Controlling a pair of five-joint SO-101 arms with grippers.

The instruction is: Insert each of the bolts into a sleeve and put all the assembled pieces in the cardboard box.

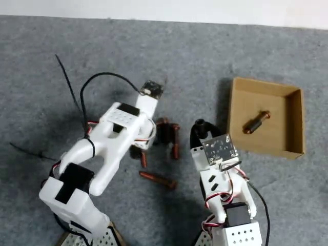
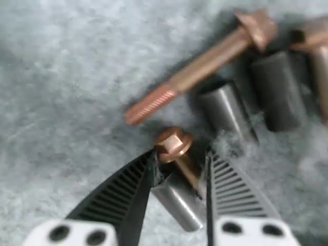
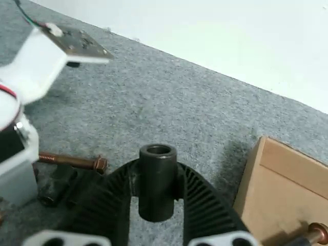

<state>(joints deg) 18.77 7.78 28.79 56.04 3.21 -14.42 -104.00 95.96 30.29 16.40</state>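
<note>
With my right hand (image 3: 156,174) clamped on an upright sleeve (image 3: 157,197), bore up, I must bring the bolt (image 2: 174,143) lying at my left hand (image 2: 179,164) on the counter (image 1: 61,61), grip there indeterminate, coaxial with it before lowering slowly.

No text, label, number or sign can be read anywhere. The small circuit board (image 1: 219,147) on an arm's wrist carries tiny marks, too small to make out. The cardboard box (image 1: 266,88) shows bare brown walls.
</note>
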